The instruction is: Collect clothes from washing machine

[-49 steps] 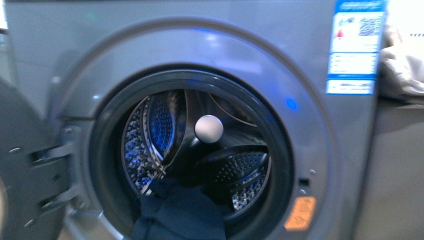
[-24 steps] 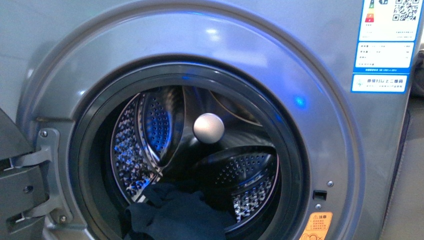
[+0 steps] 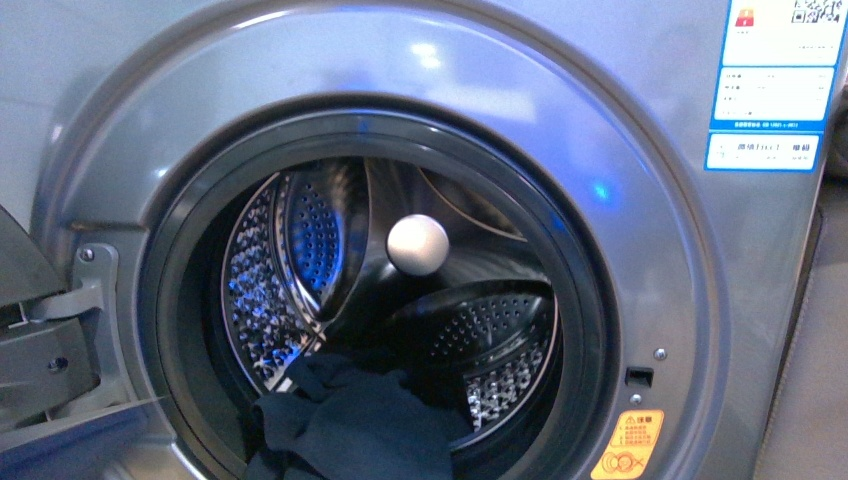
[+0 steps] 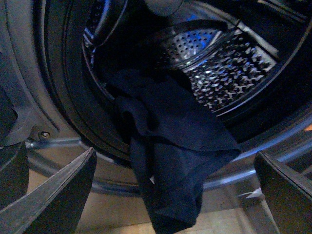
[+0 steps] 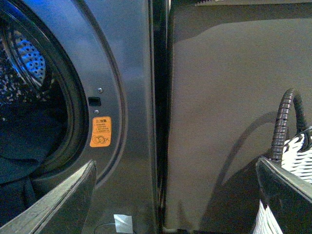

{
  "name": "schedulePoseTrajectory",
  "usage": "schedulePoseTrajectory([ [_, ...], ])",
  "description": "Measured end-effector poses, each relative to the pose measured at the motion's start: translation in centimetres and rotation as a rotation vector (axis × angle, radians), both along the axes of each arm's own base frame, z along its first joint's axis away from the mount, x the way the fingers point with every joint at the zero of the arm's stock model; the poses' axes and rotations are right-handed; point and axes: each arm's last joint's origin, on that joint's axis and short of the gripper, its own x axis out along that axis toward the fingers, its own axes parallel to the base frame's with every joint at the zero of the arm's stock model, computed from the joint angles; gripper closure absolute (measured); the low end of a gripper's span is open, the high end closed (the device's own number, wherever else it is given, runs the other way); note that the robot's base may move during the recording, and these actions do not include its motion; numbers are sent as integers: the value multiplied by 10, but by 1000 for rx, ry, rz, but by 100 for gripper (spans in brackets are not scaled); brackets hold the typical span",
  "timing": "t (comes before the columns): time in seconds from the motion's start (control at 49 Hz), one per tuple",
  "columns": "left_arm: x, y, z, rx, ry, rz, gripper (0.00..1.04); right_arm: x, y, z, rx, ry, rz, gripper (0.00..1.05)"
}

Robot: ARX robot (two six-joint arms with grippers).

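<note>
- Clothes (image 3: 350, 425): one dark navy garment of soft, finely woven fabric. It lies crumpled at the bottom of the drum (image 3: 265, 290) and spills over the dark door seal (image 3: 588, 300), with one fold hanging outside the mouth.
- Washing machine (image 3: 650, 250): silver-grey front with a round opening; the door (image 3: 40, 350) stands open at the left.
- Drum: polished perforated steel, with a raised perforated paddle (image 3: 480, 320) and a smooth round boss (image 3: 417, 245) at the back.
- Blue-and-white label (image 3: 775, 90): upper right of the front. Part of a QR code shows; the print is too small to read.
- Orange sticker (image 3: 628, 445): warning triangle above illegible text, just below the latch slot (image 3: 638, 377).
- Left gripper (image 4: 174, 153): jaws spread wide and empty, facing the hanging fold without touching it.
- Right gripper (image 5: 175, 162): jaws spread wide, holding nothing, at the machine's right edge, near a grey-and-white woven basket (image 5: 300, 156).
</note>
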Motion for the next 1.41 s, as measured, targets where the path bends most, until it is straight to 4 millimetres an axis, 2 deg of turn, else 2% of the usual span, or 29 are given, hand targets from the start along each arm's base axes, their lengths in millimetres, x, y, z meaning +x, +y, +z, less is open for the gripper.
schedulePoseTrajectory([
  [0.102, 22, -10, -3, 23, 19, 2, 7, 0, 0, 0, 0, 0, 0, 7],
  [0.184, 47, -24, -6, 51, 41, -12, 7, 0, 0, 0, 0, 0, 0, 7],
  [0.388, 85, -39, -14, 73, 92, 8, 7, 0, 0, 0, 0, 0, 0, 7],
  [0.755, 135, -69, -20, 128, 130, 18, 7, 0, 0, 0, 0, 0, 0, 7],
  [1.102, 183, -81, -38, 148, 199, 72, 7, 0, 0, 0, 0, 0, 0, 7],
  [1.408, 214, -92, -39, 146, 274, 25, 7, 0, 0, 0, 0, 0, 0, 7],
])
